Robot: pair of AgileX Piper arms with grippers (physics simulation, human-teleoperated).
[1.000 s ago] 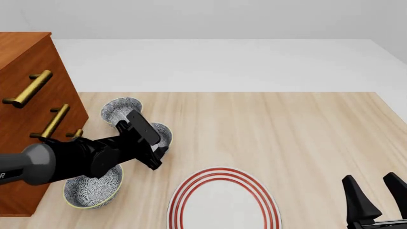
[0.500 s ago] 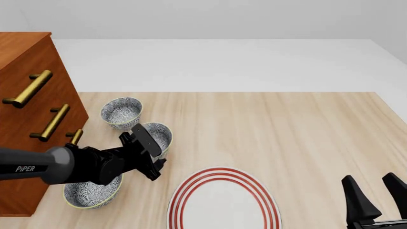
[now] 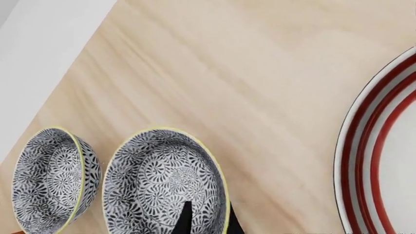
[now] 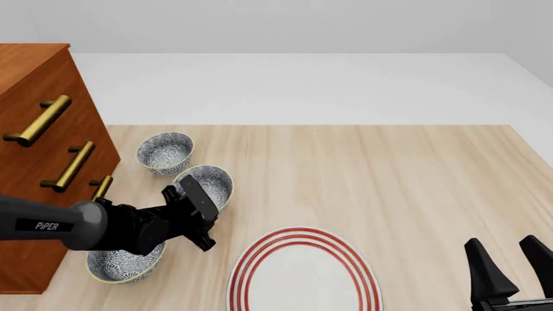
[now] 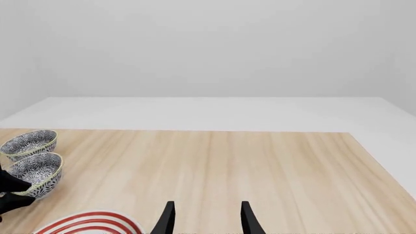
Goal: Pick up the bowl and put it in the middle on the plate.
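- As I read the front view from its left edge, the wooden drawer cabinet [image 4: 48,149] serves as my landmark; three patterned bowls sit in a loose row just beside its front.
- The far bowl [image 4: 164,152] lies beyond the others, clear of my arms; the near bowl [image 4: 121,262] sits closest to the cabinet's front corner, partly under my left arm.
- The bowl [image 4: 207,183] I am after is the middle one, farther from the cabinet than its neighbours and so the easiest to reach.
- My left gripper [image 4: 197,217] is at that bowl's near rim. In the left wrist view one fingertip [image 3: 186,219] is inside the wall and one outside, straddling the rim [image 3: 221,195]; I judge a rim pinch, but whether it is clamped I cannot tell.
- The plate [image 4: 304,272] lies farther from the cabinet, beyond the bowls, bare and ready.
- My right gripper [image 5: 206,217], farthest from the cabinet, is parked with fingers spread, holding nothing.
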